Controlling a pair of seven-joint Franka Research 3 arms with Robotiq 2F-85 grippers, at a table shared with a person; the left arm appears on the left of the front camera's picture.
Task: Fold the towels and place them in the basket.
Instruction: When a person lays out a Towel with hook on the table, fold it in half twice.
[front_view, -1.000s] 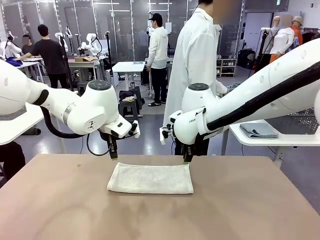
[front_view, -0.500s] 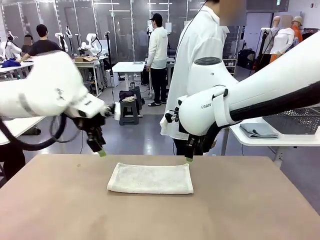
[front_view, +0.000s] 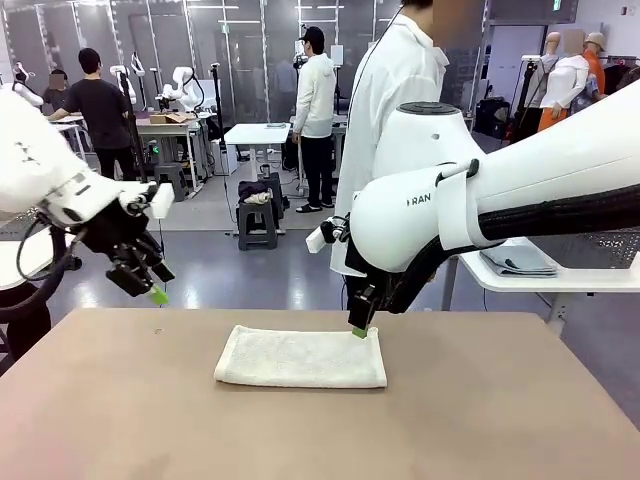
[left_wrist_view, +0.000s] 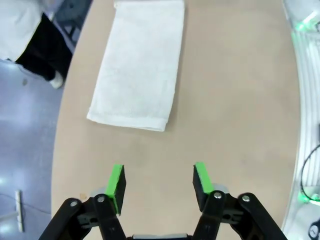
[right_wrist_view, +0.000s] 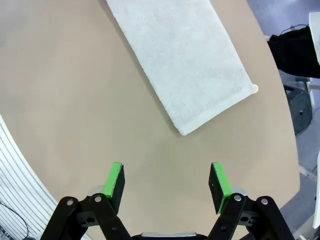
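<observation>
The broad tan desk (front_view: 520, 420) takes up the lower half of the front view. At its centre lies an off-white terry towel (front_view: 300, 357), flat and already doubled into a long rectangle. At the far right of the frame a white side table (front_view: 600, 278) carries a dark grey lattice basket (front_view: 605, 248) with a pale blue-grey folded towel (front_view: 517, 260) just beside it. The right claw (front_view: 358, 330) hangs at the off-white towel's far right corner, its green pads apart and gripping nothing. The left claw (front_view: 155, 293) is up at the left of the frame, well clear of the cloth, likewise spread and empty. The towel looks light, soft and limp, so it will probably sag and slide open if only its top layer is caught. Its nap should grip the pads well. A likely hold is at the corners of one short end, pinching through both layers.
</observation>
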